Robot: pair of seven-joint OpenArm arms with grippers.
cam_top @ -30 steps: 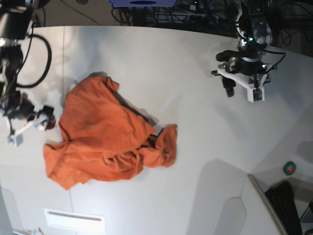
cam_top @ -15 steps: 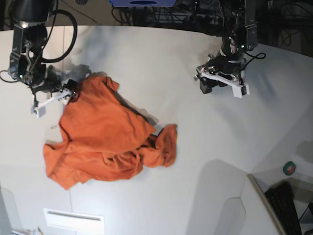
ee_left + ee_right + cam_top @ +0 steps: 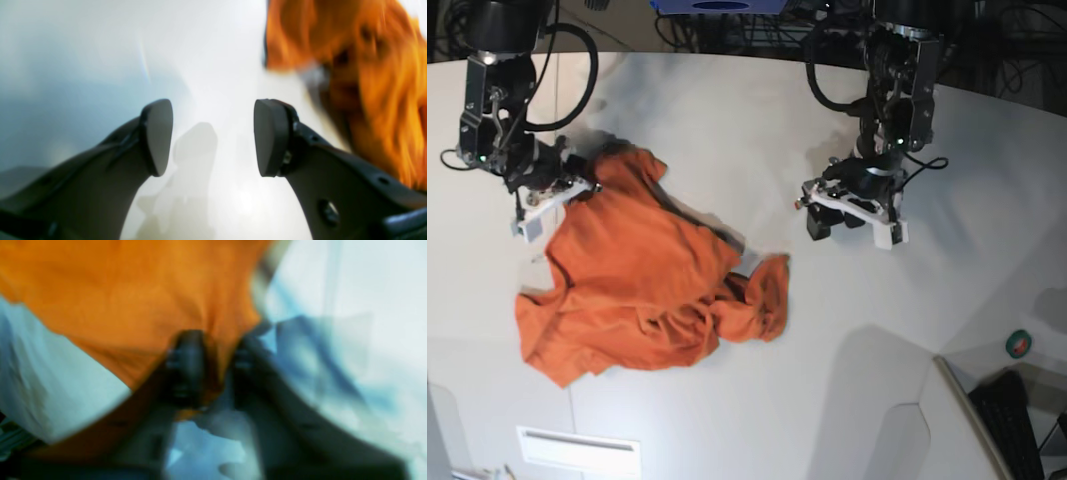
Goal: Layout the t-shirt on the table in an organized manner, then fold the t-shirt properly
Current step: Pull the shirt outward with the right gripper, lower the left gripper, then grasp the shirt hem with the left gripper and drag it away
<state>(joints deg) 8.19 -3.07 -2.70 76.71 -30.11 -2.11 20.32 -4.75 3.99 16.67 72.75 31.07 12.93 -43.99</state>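
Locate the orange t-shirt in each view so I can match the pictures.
Base: t-shirt crumpled left of centre on the table.
Left wrist: blurred at upper right, beyond the open left gripper.
Right wrist: fills upper left, pinched by the right gripper.
Shared landmark: the white table.

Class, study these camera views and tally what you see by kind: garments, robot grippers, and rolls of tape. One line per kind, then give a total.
Garments: 1, the orange t-shirt.
Robot grippers: 2, the left gripper and the right gripper.
Rolls of tape: 1, the green tape roll.
Total: 4
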